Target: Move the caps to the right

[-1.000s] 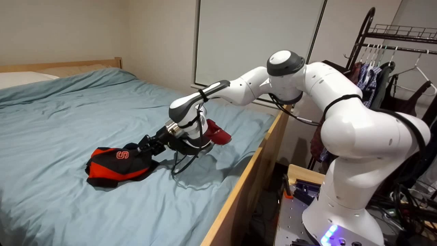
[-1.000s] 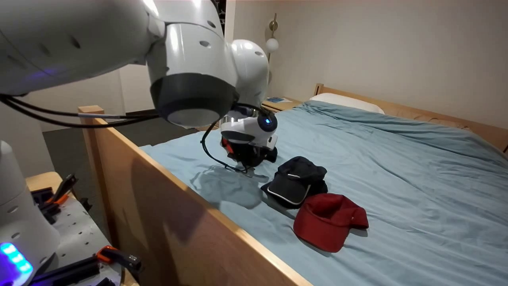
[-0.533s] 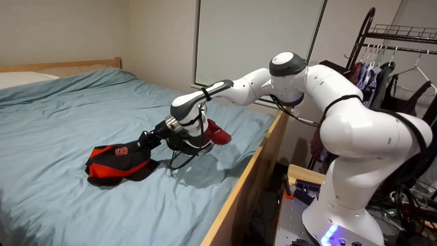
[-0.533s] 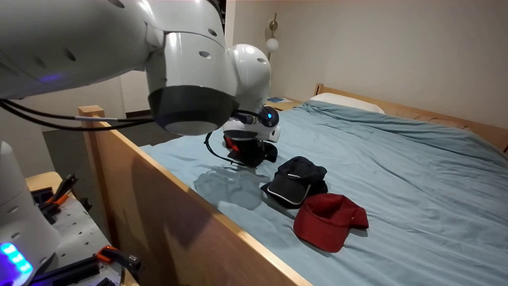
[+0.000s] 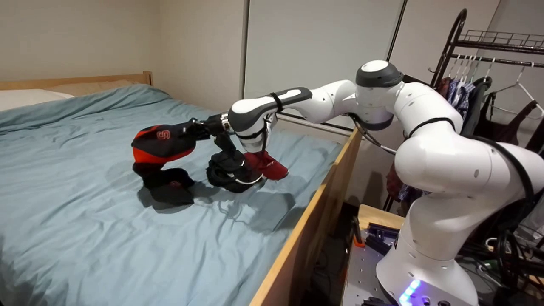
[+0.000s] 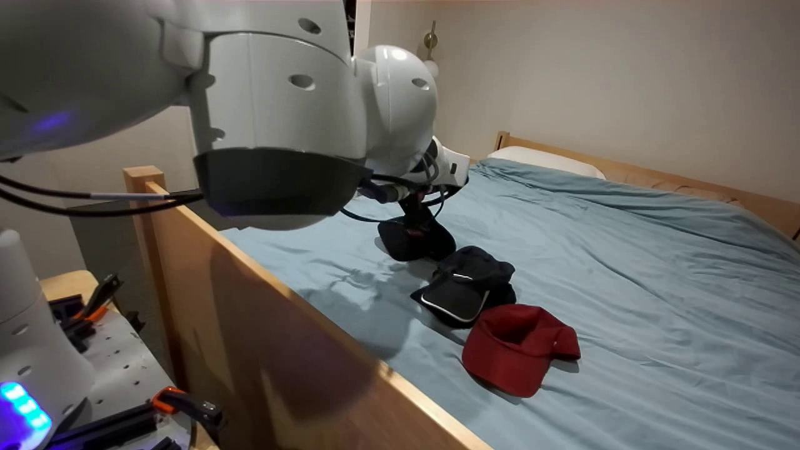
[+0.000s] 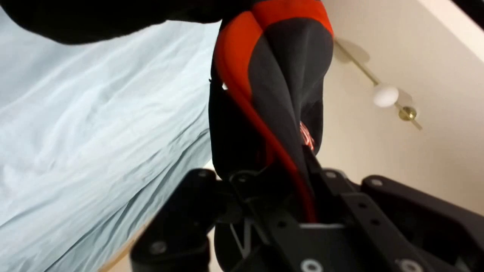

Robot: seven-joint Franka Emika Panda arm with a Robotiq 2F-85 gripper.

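We have the dark-and-red cap (image 7: 276, 87) pinched in the gripper (image 7: 285, 173).
Our gripper stands at six o'clock; the cap runs from it up to twelve, creased lengthwise, a stitched mark (image 7: 307, 136) on its three-o'clock side. Toward ten we see a curved shape (image 7: 94, 22) too black to name. Wrinkled pale blue cloth (image 7: 106, 113) covers the bed (image 7: 49, 189) at nine; a globe lamp (image 7: 385, 95) sits on the pale wall (image 7: 397, 155) near half past two.

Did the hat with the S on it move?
Yes. In an exterior view, the cap with the S has moved up and a bit to the right, judged against the wooden headboard, which sits in the same spot.
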